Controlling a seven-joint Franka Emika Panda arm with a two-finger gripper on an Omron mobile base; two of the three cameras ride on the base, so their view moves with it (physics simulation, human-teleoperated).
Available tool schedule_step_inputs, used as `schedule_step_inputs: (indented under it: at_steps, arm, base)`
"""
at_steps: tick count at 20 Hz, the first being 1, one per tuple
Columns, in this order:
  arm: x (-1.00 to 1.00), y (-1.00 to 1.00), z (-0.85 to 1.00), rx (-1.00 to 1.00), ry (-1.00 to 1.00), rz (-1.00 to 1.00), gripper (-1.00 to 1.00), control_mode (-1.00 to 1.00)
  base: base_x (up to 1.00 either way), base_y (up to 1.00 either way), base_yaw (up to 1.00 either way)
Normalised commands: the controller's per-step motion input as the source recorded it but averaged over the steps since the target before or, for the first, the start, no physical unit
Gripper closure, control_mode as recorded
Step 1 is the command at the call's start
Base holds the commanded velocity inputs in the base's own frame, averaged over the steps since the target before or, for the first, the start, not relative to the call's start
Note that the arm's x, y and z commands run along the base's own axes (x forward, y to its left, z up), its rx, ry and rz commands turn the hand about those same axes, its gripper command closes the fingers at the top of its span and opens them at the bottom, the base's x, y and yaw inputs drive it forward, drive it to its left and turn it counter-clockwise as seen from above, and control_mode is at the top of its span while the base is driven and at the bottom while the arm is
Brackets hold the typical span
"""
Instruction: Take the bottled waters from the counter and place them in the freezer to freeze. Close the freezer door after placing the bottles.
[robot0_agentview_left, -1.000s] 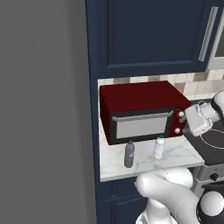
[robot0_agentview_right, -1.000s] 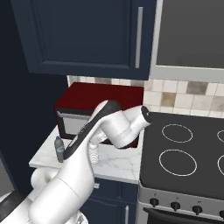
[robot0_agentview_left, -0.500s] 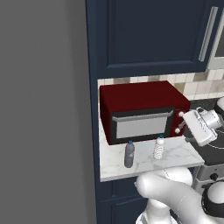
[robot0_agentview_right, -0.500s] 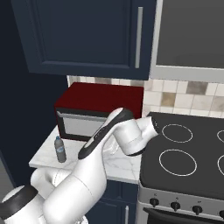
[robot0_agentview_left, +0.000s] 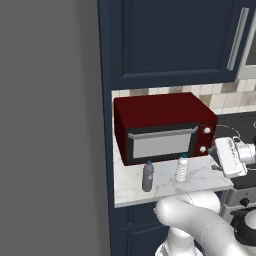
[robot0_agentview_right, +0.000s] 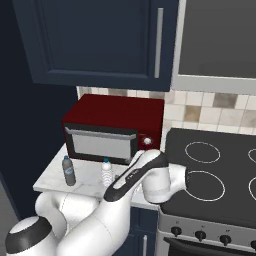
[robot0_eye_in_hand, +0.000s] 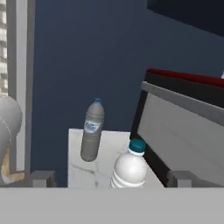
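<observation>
Two bottled waters stand on the white marble counter (robot0_agentview_left: 200, 184) in front of the dark red microwave. The smoky grey one (robot0_agentview_left: 148, 176) (robot0_agentview_right: 68, 171) (robot0_eye_in_hand: 92, 131) is on the left. The clear-white one with a teal cap (robot0_agentview_left: 182, 168) (robot0_agentview_right: 106, 172) (robot0_eye_in_hand: 130, 168) is to its right. My gripper (robot0_agentview_left: 223, 159) (robot0_eye_in_hand: 110, 179) hangs open just off the counter's right end, level with the bottles and facing them. In the hand view the clear-white bottle stands ahead, between the fingertips (robot0_eye_in_hand: 41, 178); nothing is held. The freezer door (robot0_agentview_left: 50, 125) is the flat grey panel on the left.
The red microwave (robot0_agentview_left: 165, 127) (robot0_agentview_right: 112, 127) stands close behind the bottles. A black stovetop (robot0_agentview_right: 215, 170) adjoins the counter on the right. Navy upper cabinets (robot0_agentview_left: 170, 40) hang above. My own white arm (robot0_agentview_right: 135, 175) crosses in front of the counter in the right base view.
The hand has dropped from level with the microwave's upper part to the height of the bottles, turning to face them. The bottles have not moved.
</observation>
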Motion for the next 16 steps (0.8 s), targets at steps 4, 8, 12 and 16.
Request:
schedule_step_inputs:
  at_steps: [4, 8, 12, 16]
  arm:
    - [0.00, 0.00, -0.46, 0.20, -0.10, -0.16, -1.00, -1.00]
    - [-0.01, 0.00, -0.24, 0.04, 0.02, 0.00, -1.00, -1.00]
    - [0.00, 0.00, -0.09, 0.01, 0.06, 0.06, -1.00, -1.00]
    - [0.04, -0.01, -0.17, 0.00, 0.09, 0.02, -1.00, -1.00]
  base:
    - [0.00, 0.00, 0.00]
    - [0.00, 0.00, 0.00]
    - [0.00, 0.00, 0.00]
    - [0.00, 0.00, 0.00]
